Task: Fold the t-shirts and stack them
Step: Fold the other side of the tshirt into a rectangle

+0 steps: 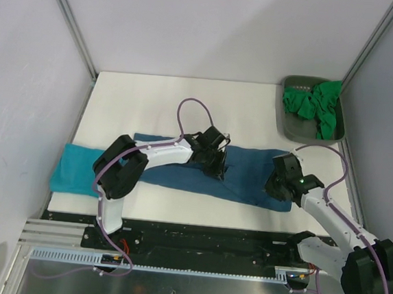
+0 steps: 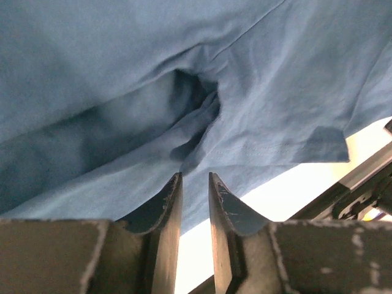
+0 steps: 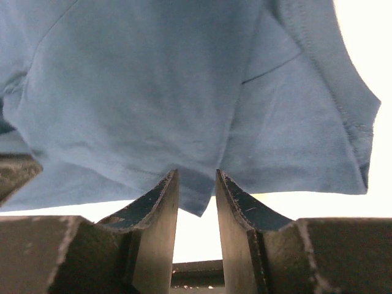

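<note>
Where the dark steel-blue t-shirt (image 1: 248,180) lies mid-frame on the counter (image 1: 159,102), left gripper (image 2: 195,176) at its centre: slightly parted, released. Right gripper (image 3: 196,173), shirt's right end: parted, grasping nothing.

Steel-blue t-shirt (image 1: 248,180), turquoise t-shirt (image 1: 74,171) and green t-shirts (image 1: 317,106) are plain (tray (image 1: 293,129) dark grey).

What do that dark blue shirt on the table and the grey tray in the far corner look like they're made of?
The dark blue shirt looks like soft, matte knit cloth, probably cotton jersey: it creases and folds loosely, and stitched hems show up close. The grey tray is likely moulded plastic: smooth walls, rounded corners and a dull finish.
</note>
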You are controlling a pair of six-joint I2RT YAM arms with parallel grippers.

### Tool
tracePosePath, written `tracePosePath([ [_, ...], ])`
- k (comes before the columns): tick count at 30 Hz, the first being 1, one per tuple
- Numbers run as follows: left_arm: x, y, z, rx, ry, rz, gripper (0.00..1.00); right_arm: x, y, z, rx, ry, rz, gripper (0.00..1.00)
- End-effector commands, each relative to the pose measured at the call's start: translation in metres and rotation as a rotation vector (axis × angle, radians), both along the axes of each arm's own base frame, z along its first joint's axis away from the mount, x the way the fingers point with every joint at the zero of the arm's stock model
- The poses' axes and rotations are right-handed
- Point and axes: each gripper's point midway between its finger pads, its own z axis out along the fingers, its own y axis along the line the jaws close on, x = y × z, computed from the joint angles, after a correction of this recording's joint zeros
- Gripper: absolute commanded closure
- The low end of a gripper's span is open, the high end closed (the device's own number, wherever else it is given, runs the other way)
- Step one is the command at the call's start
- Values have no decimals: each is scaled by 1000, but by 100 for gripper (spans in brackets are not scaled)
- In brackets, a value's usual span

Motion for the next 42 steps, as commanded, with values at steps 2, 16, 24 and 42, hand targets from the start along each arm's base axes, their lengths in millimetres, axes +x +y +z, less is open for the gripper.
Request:
tracePosePath([
  [2, 0, 9, 35, -48, -77, -25, 69, 3, -22, 5, -5, 8, -196, 63],
  [16, 49, 51, 62, -71, -158, 52, 65, -46, -41, -16, 71, 99, -475, 48],
  [24, 90, 85, 48, -18, -171, 126, 65, -47, -37, -25, 140, 74, -512, 36],
  [42, 41, 158, -3, 211, -85, 215, 68, 12, -41, -39, 66, -28, -512, 37],
])
